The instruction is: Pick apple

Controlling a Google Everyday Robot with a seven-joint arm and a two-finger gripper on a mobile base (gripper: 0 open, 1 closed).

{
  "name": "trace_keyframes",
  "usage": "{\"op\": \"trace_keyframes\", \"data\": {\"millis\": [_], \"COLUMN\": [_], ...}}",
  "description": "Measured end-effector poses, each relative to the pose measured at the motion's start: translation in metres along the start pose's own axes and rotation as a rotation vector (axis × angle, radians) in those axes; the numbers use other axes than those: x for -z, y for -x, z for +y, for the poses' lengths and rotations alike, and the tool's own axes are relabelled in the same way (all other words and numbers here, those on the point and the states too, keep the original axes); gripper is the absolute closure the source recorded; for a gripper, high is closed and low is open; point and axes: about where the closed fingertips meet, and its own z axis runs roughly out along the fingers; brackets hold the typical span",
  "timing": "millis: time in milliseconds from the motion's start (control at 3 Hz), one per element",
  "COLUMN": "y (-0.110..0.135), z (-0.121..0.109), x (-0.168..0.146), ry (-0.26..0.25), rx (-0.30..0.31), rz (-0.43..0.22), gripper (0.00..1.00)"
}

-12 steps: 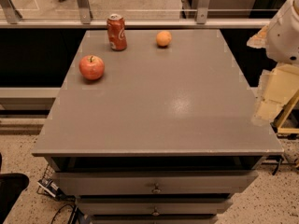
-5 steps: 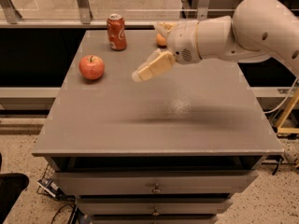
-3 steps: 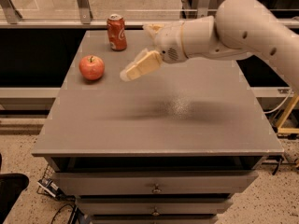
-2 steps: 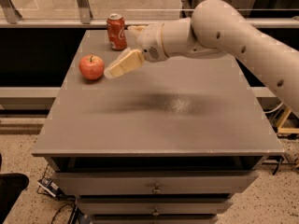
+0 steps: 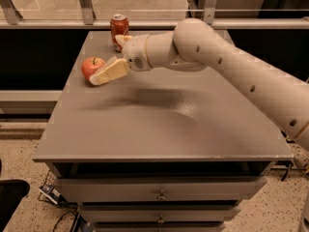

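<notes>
Now, step: approach; jaws spread open beside the apple (image 5: 91, 65) on the counter (image 5: 169, 129).
Next: centre apple between jaws, close.

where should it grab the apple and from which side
Grip the round red apple across its widest middle, below the stem, coming from picture right, where the hand hovers close. Its rounded sides probably suit that; the red soda can stands apart behind.

A red soda can (image 5: 119, 28) is standing upright at the far left of the grey surface (image 5: 159, 124), just behind the end effector (image 5: 110, 57), which is hovering low over that corner. Drawers (image 5: 203, 190) with small knobs (image 5: 161, 195) are sitting below, and cables (image 5: 53, 197) are lying on the speckled floor (image 5: 275, 211).
</notes>
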Motion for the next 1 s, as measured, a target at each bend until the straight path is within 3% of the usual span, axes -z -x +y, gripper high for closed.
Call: {"op": "trace_keyframes", "data": {"millis": [667, 1000], "y": [-0.023, -0.034], "z": [-0.003, -0.001], "x": [-0.054, -0.069], "ry": [0.041, 0.058], "rx": [-0.014, -0.022], "rz": [-0.03, -0.048], "gripper": [0.0, 0.12]}}
